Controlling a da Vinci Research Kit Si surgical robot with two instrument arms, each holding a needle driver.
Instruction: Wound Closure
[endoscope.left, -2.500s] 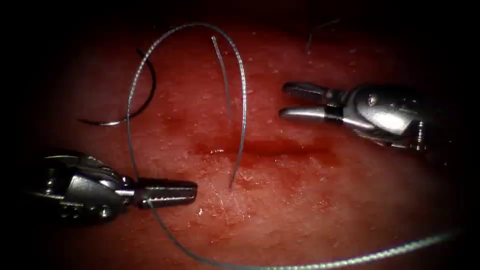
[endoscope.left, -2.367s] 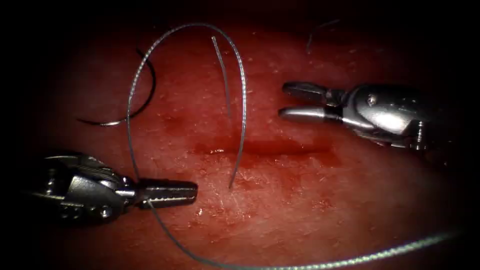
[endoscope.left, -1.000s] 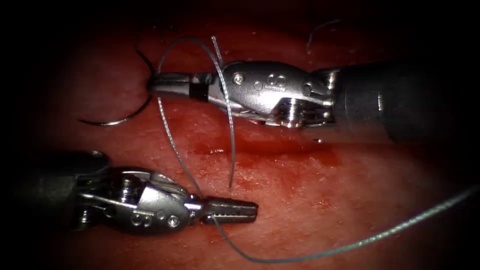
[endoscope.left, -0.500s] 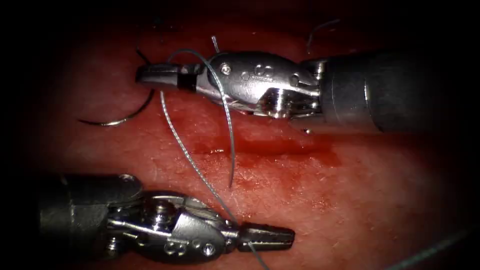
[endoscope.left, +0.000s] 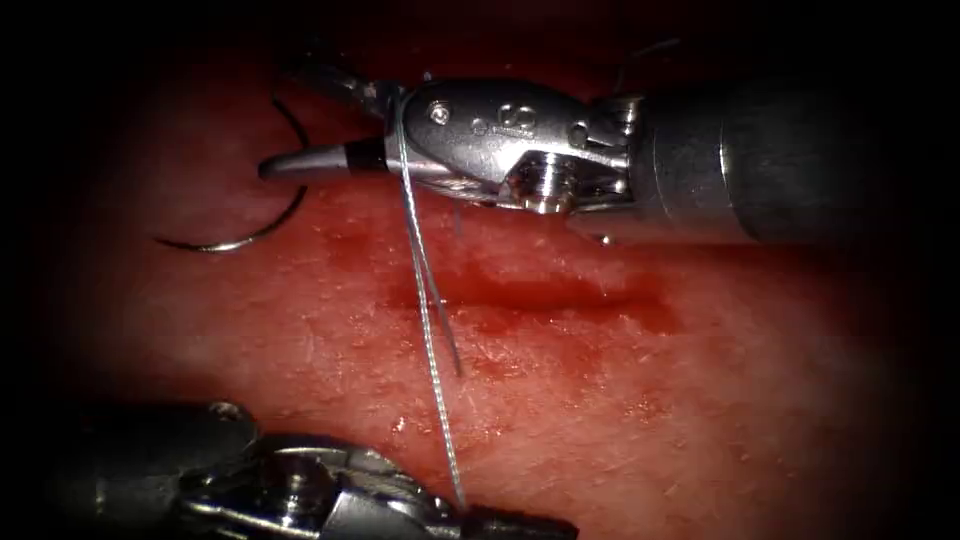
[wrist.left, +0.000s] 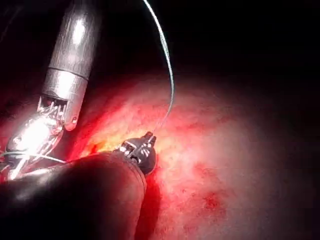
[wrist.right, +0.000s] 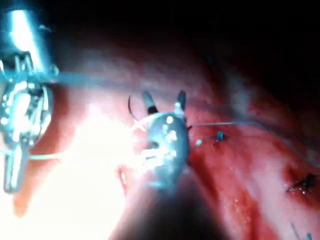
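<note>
The needle lies free on the tissue at the far left, left of the cut, its arc bowed toward the near right with one end pointing left. The right tool reaches across above the cut, jaws spread wide and holding nothing; the thread is draped over it where the jaws meet. From there the thread runs taut, far to near, to the left tool, whose jaws are clamped on it at the near edge.
</note>
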